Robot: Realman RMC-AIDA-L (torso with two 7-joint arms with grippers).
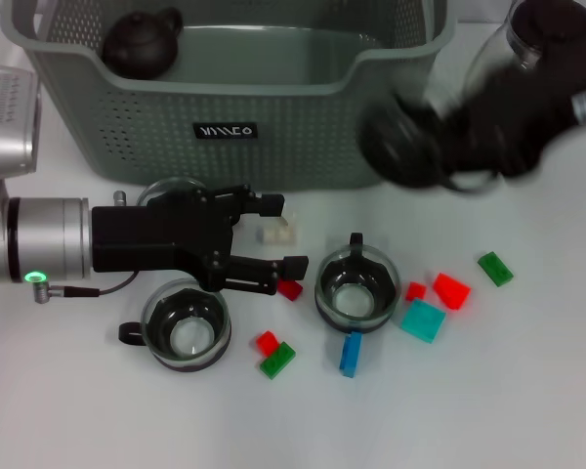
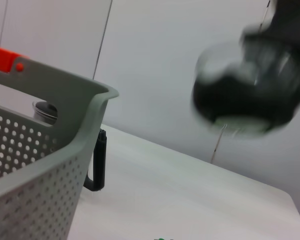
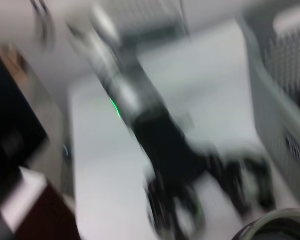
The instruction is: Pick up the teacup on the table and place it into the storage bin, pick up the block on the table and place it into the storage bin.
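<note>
The right pincer (image 1: 410, 147) carries a teacup (image 1: 398, 145) (grip hidden) toward the storage bin (image 1: 225, 127); clear the rim before release. Left pincer (image 1: 278, 234) hovers open, empty.

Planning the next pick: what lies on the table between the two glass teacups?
In the head view, a small red block lies between the left teacup and the right teacup, just beneath the left gripper.

- Head camera looks steeply down over the table (image 1: 527, 410).
- Left wrist camera sits low beside the storage bin (image 2: 50, 165), which all views share.
</note>
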